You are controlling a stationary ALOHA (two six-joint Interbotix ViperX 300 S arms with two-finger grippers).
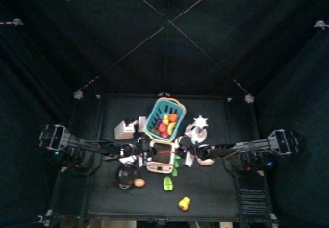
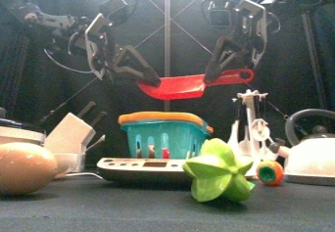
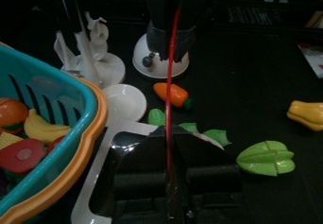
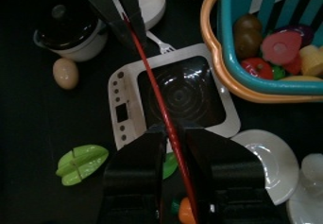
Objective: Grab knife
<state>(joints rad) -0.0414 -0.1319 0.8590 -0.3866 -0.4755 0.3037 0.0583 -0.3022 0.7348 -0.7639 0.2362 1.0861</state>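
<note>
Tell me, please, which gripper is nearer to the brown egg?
Left. The left gripper hangs high on the egg side of the basket; the right gripper hangs on the basket's other side.

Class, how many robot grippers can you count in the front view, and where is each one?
2. The left gripper hangs at upper left, at one end of the red knife. The right gripper hangs at upper right, at its other end. None seems hidden.

Black curtains [image 1: 52,39] hang on every side of a small black worktop [image 1: 218,174]. Thin pale lines [image 1: 193,6] cross overhead, and the dark worktop surface catches only faint light.
</note>
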